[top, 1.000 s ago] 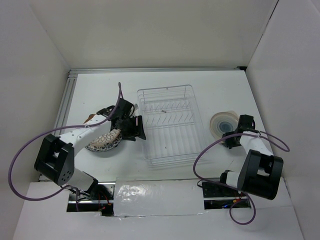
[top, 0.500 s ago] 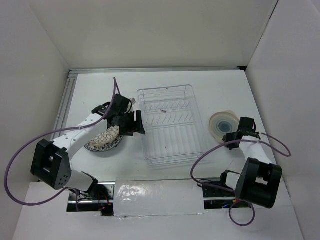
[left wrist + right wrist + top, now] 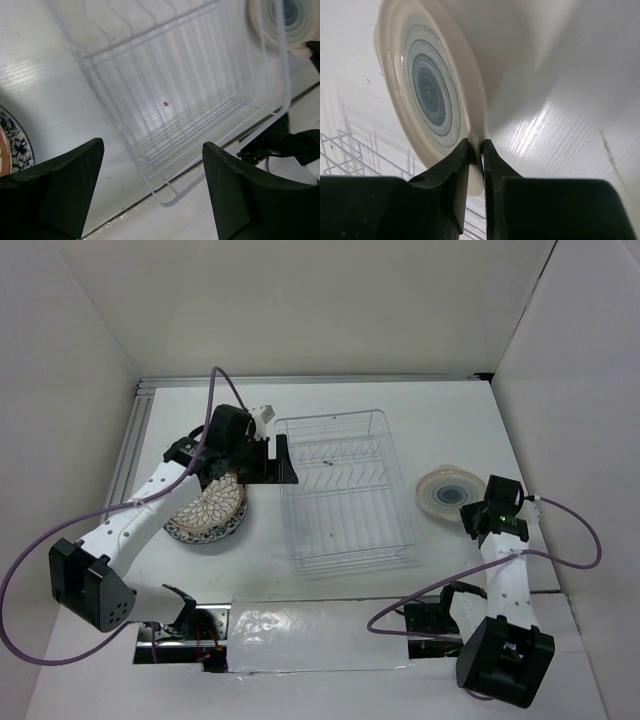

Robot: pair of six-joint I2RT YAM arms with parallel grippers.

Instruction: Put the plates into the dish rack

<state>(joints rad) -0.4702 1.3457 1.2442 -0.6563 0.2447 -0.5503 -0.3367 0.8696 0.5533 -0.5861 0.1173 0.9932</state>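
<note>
An aluminium rail (image 3: 300, 381) lines the white table's (image 3: 450, 430) far and left edges, below plain white walls (image 3: 300, 310).

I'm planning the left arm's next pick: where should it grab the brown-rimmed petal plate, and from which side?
Pinch the petal plate by its rim on the edge nearest the dish rack. It lies askew on the blue floral plate, so that rim looks lifted for a finger underneath. Come from the rack side, where the open left gripper hangs.
</note>
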